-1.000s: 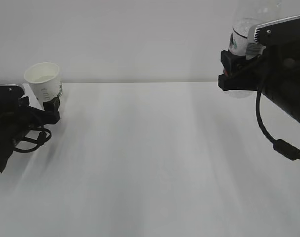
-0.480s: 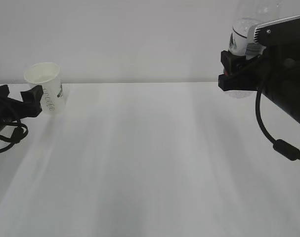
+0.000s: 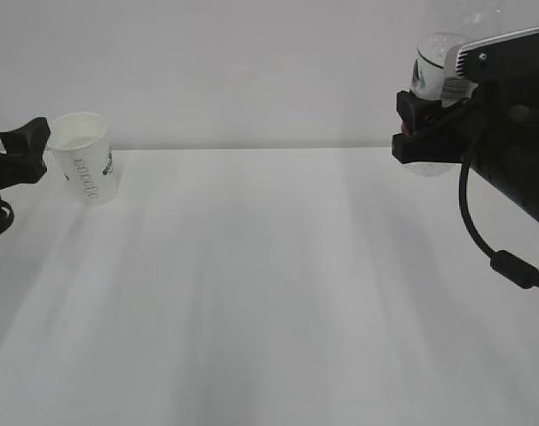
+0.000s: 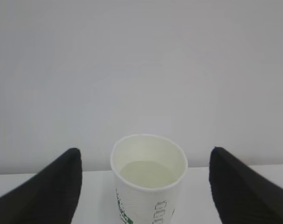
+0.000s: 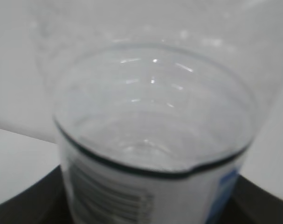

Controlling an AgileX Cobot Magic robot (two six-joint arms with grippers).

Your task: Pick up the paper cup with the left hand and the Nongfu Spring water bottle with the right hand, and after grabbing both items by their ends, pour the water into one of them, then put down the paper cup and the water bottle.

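Note:
The white paper cup (image 3: 87, 164) stands upright on the table at far left, with green and dark print on its side. Pale clear water (image 4: 148, 171) lies in its bottom. My left gripper (image 3: 25, 149) hangs just left of the cup, at rim height. In the left wrist view that gripper (image 4: 146, 154) is open, its black fingers (image 4: 62, 186) wide apart with gaps on both sides of the cup (image 4: 150, 200). At upper right my right gripper (image 3: 420, 129) is shut on the Nongfu Spring water bottle (image 3: 433, 62), held above the table. The bottle (image 5: 150, 140) fills the right wrist view.
The white table (image 3: 269, 293) runs back to a plain white wall. A black cable (image 3: 495, 257) loops down from the right arm over the table's right side.
My left gripper has drawn back from the cup to the left, rising well up. The cup, upright between the open fingers before, still stands on the table. The right arm has not moved.

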